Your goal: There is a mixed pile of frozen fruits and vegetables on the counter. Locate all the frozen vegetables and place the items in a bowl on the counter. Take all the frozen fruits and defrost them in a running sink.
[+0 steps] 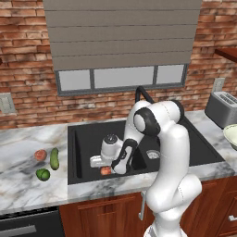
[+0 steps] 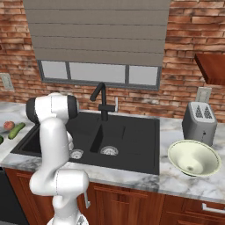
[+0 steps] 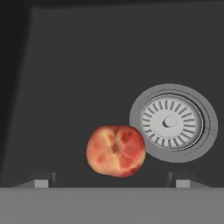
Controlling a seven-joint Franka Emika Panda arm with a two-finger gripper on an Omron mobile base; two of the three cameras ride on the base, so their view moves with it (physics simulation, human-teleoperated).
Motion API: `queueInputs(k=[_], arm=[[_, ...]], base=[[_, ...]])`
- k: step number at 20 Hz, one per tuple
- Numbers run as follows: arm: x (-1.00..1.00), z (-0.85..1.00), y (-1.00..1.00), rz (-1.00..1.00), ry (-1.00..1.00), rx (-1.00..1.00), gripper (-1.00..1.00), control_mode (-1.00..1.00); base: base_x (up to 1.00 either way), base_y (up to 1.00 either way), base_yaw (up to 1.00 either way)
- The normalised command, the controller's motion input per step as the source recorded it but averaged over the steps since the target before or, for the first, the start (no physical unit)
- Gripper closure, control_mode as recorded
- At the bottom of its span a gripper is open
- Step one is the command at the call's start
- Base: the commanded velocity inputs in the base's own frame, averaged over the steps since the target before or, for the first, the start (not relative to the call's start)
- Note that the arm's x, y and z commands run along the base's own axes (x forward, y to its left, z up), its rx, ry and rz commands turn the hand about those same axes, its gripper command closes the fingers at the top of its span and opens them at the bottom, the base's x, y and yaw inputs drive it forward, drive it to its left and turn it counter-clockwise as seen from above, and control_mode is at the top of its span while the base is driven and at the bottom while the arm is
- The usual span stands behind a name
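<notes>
One red-orange frozen fruit (image 3: 116, 151) lies on the floor of the black sink (image 1: 78, 148), touching the rim of the silver drain (image 3: 173, 122). My gripper (image 3: 112, 183) hangs just above it, open, both fingertips (image 3: 41, 182) well clear of its sides. From the left base view the gripper (image 1: 102, 165) is low in the left basin, beside that fruit (image 1: 106, 171). On the counter (image 1: 23, 185) to the left lie another reddish fruit (image 1: 40, 155), the dark-green stick vegetable (image 1: 54, 158) and the round bright-green vegetable (image 1: 43, 174). The cream bowl (image 2: 193, 158) stands on the counter right of the sink.
A tall black faucet (image 2: 100, 99) rises behind the sink's divider. A silver toaster (image 2: 199, 121) stands behind the bowl. The second basin holds its own drain (image 2: 109, 150). A brick wall and window run along the back, and a wooden shelf (image 2: 213, 66) juts out at upper right.
</notes>
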Motion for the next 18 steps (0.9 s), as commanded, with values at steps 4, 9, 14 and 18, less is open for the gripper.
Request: queueInputs(k=[4, 9, 14, 18], arm=[[0.0, 0.01, 0.0, 0.0, 0.0, 0.0, -1.0, -1.0], [0.0, 0.08, 0.0, 0.0, 0.0, 0.0, -1.0, -1.0], [0.0, 0.13, 0.0, 0.0, 0.0, 0.0, -1.0, -1.0], [0.0, 0.13, 0.0, 0.0, 0.0, 0.0, -1.0, -1.0]], base=[[0.0, 0.0, 0.0], [0.0, 0.0, 0.0], [0.0, 0.0, 0.0], [0.0, 0.0, 0.0]])
